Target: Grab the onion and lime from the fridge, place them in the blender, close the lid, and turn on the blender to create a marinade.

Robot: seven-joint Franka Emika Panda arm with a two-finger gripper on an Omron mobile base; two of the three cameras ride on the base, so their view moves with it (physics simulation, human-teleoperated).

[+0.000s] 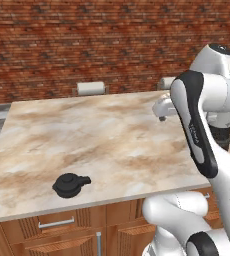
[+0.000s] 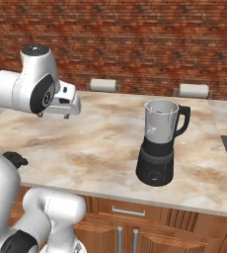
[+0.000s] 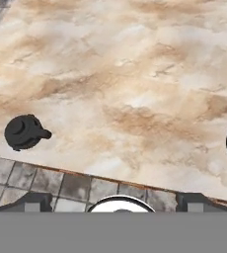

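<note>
Gripper (image 2: 53, 116) hangs above the middle of the countertop (image 1: 107, 135), jaws spread wide, nothing between them. In the hand view the two finger tips (image 3: 32, 203) stand far apart at the bottom of the picture, over the counter's near edge.

Blender (image 2: 158, 143) stands upright on the counter toward its right end, set back a little from the near edge. Jar is uncapped. Something small and reddish shows faintly through the clear wall near the top; too small to say what it is. No green ball can be made out inside the jar from this angle.

Lid (image 1: 70, 184) lies flat on the counter near the near-left corner, knob up, side tab pointing right, well apart from the blender. Also seen at the left of the hand view (image 3: 25, 132).

Three white stool backs show beyond the far edge by the brick wall.

Judgement on progress: whether both ingredients are already in the jar cannot be confirmed. Certainly left: pick up the lid, seat it on the jar, press the front control. With empty jaws held above the counter, fetching the lid looks like the likely step in hand.
</note>
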